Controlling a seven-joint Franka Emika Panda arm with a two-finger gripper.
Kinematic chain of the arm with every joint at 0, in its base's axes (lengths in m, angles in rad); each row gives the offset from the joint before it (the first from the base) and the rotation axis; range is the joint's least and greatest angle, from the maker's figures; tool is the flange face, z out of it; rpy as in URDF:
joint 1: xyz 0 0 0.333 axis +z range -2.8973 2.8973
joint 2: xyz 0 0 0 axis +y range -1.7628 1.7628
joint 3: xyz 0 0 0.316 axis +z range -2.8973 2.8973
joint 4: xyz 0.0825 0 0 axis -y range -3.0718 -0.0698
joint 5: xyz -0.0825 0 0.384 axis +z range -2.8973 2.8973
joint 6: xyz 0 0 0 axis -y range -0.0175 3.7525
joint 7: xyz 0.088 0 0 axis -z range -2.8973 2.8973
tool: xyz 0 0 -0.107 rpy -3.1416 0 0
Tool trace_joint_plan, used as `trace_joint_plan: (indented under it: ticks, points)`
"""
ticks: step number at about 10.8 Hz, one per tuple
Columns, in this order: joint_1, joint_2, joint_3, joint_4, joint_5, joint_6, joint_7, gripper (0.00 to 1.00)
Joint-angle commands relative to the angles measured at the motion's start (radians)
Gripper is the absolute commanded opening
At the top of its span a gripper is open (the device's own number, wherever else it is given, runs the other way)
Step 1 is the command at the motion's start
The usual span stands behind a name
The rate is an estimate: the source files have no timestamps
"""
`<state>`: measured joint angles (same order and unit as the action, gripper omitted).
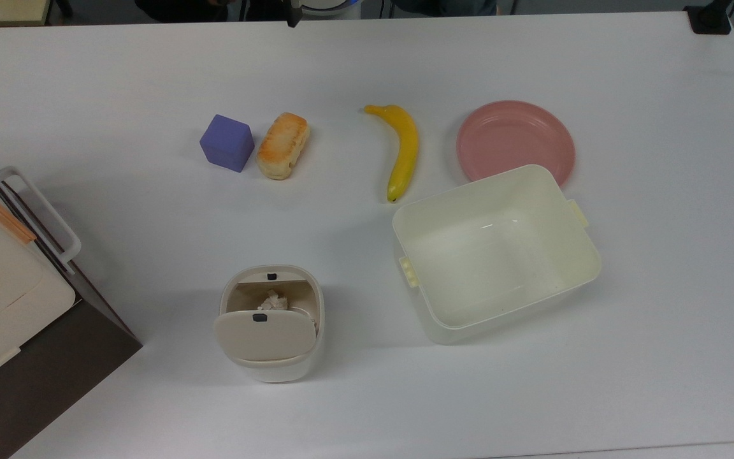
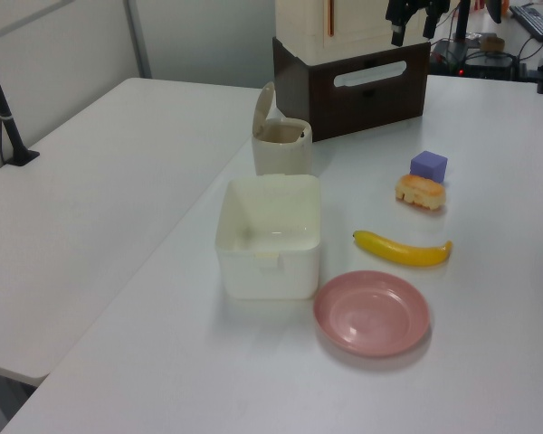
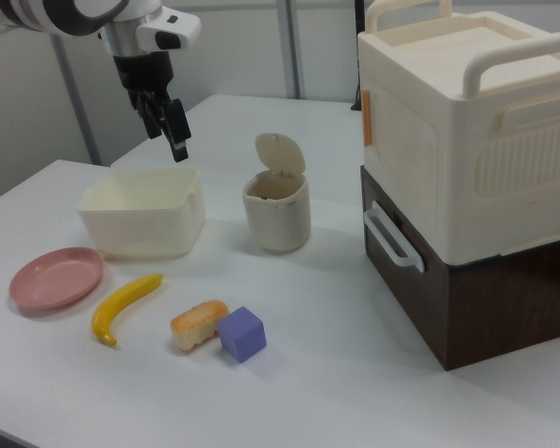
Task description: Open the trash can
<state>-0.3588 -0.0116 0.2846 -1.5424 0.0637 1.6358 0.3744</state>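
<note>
Hanging in mid-air, the gripper (image 3: 173, 131) grips nothing, its fingers wide apart; the trash can (image 3: 276, 210) stands lower right, lid (image 3: 279, 153) raised, in the right view.

Lab: robot arm (image 3: 65, 14), white tables (image 2: 100, 181)

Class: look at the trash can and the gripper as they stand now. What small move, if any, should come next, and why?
Probably none beyond keeping the arm clear. The trash can already stands with its lid swung upright and its inside showing, while the gripper hangs high above the table, apart from it, so the opening looks done.
</note>
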Motion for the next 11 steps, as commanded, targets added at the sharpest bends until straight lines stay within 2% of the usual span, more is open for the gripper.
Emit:
trace_joint_plan:
  ticks: [1, 11]
  points:
    - [0.006, -0.005, -0.009, -0.001, 0.008, -0.001, -0.071, 1.0]
    - [0.006, -0.005, -0.009, -0.001, 0.008, -0.005, -0.104, 1.0]
